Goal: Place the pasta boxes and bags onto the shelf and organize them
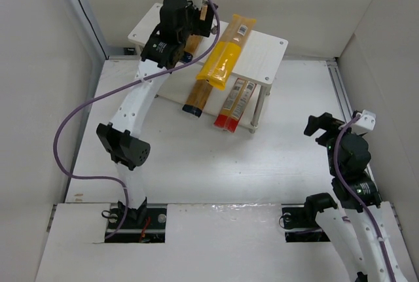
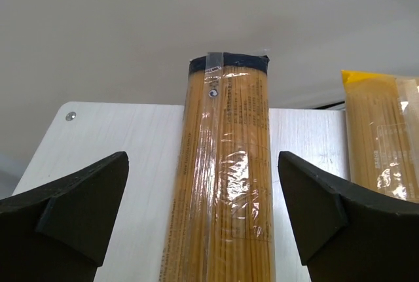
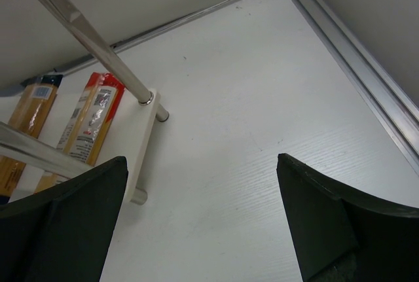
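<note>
Clear spaghetti bag (image 2: 226,177): near end cut off between fingers (image 2: 72,216) of the left gripper (image 2: 202,158)
Yellow bag (image 2: 383,138): lower part hidden behind one finger

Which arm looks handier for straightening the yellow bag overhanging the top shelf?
Probably left: the left tool, open, straddles the clear spaghetti bag on the top shelf, with the yellow bag just beside it. The right tool hangs lower, off to the shelf's side.
</note>
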Controlling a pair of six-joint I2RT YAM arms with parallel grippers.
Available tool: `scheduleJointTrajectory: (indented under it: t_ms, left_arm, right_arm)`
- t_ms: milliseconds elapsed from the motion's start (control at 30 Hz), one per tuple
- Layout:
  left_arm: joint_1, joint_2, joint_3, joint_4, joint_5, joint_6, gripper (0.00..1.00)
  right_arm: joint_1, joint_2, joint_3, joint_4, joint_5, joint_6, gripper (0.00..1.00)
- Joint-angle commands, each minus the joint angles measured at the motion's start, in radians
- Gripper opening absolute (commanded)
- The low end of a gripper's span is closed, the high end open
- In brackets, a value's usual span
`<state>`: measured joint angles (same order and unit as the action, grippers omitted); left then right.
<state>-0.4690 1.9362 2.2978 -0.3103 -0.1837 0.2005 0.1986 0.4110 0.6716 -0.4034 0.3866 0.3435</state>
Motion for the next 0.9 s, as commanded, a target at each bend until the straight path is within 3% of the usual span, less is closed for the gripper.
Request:
scheduleJointTrajectory:
  t_ms: [0,33,300,400,467,500,533,567,667,767,867]
  left_arm:
    - [0.009,-0.134,0.002,0.085,-0.004,-0.038,0.95]
    - [0.009,-0.147,0.002,0.085,0.006,-0.038,1.00]
    - [0.009,-0.382,-0.043,0.088,-0.137,-0.139,1.00]
    - [0.009,-0.509,-0.246,0.036,-0.235,-0.267,1.00]
    - [0.009,-0.691,-0.563,0.036,-0.315,-0.376,1.00]
    - [0.009,-0.759,-0.684,0.051,-0.333,-0.523,1.00]
    - [0.009,-0.889,-0.796,0.078,-0.333,-0.595,1.00]
    - [0.009,-0.951,-1.003,0.095,-0.276,-0.649,1.00]
    - [0.009,-1.119,-1.280,0.106,-0.171,-0.804,1.00]
    - [0.009,-1.172,-1.379,0.064,-0.189,-0.840,1.00]
    - [0.009,-1.152,-1.379,-0.040,-0.244,-0.862,1.00]
  right_arm:
    - [0.010,-0.027,0.013,0.052,0.018,-0.008,1.00]
    - [0.010,-0.028,0.013,0.052,0.018,-0.008,1.00]
    - [0.010,-0.038,0.013,0.061,-0.009,-0.008,1.00]
    - [0.010,-0.003,0.023,0.052,-0.009,-0.008,1.00]
    - [0.010,0.017,0.034,0.052,-0.029,-0.008,1.00]
    - [0.010,0.028,0.034,0.052,-0.029,-0.008,1.00]
    - [0.010,0.047,0.043,0.040,-0.029,-0.018,1.00]
    - [0.010,0.048,0.043,0.040,-0.029,-0.018,1.00]
    - [0.010,0.074,0.043,0.031,-0.032,-0.018,1.00]
    - [0.010,0.083,0.043,0.044,-0.058,-0.018,1.00]
    - [0.010,0.083,0.031,0.057,-0.081,-0.018,1.00]
